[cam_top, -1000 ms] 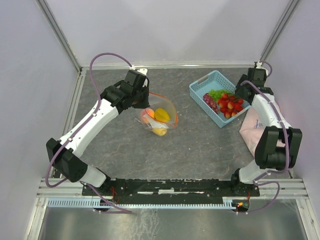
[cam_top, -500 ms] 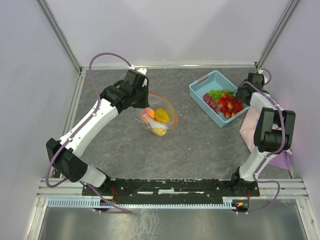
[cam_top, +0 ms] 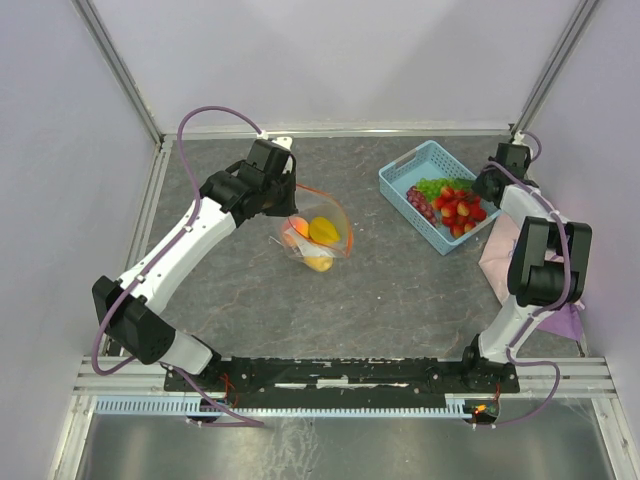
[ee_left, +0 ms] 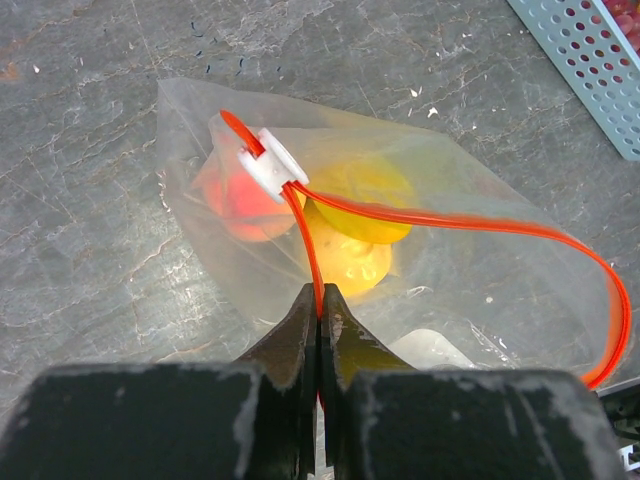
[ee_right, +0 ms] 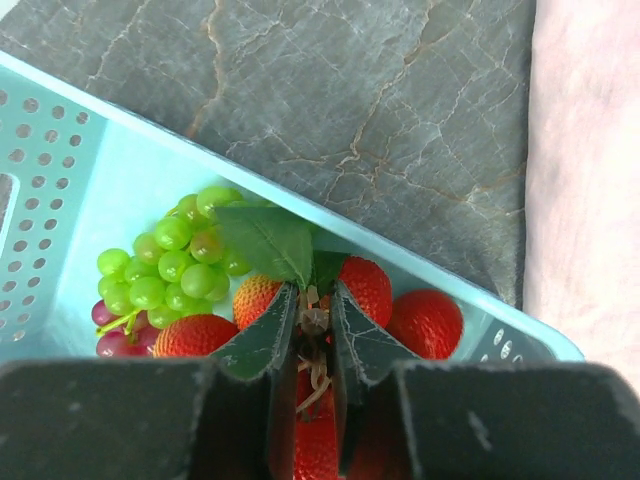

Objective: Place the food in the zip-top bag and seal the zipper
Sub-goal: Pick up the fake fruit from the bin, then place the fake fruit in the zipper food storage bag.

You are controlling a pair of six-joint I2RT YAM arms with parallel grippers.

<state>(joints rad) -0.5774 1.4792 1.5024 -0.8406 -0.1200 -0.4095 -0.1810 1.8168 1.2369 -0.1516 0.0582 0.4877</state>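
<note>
left wrist view, left gripper (ee_left: 320, 305) pressed together on the zipper (ee_left: 450, 222) of the zip-top bag (ee_left: 195, 160), bag lying on the grey table (ee_left: 80, 80), peach (ee_left: 240, 205), mango (ee_left: 365, 190) and lemon (ee_left: 352, 262) inside, right gripper (ee_right: 315, 300) in the blue basket (ee_right: 60, 190), pinching the stems of a strawberry (ee_right: 316, 442) bunch beside green grapes (ee_right: 170, 270)

Bag mouth: my left gripper (ee_left: 320, 298) pinches the zipper (ee_left: 450, 222) at the near lip. The strip bows wide to the right, so the zip-top bag (ee_left: 190, 130) gapes from above.
Bag floor: 1 peach (ee_left: 240, 205) and 2 yellow fruits (ee_left: 365, 190) fill the left end; the right end is roomier.
Mid table: bare grey table (cam_top: 400, 290) between bag and basket (cam_top: 400, 172) gives an open lane.
Basket: my right gripper (ee_right: 315, 335) is pinched on the stems of the strawberry (ee_right: 315, 420) bunch. Strawberries crowd both fingers, with grapes (ee_right: 165, 270) and leaf (ee_right: 265, 240) just ahead.
Basket wall: the blue rim bars a sideways exit; upward is open.
Right flank: pink cloth (ee_right: 590, 150) lies near, beyond the rim.
</note>
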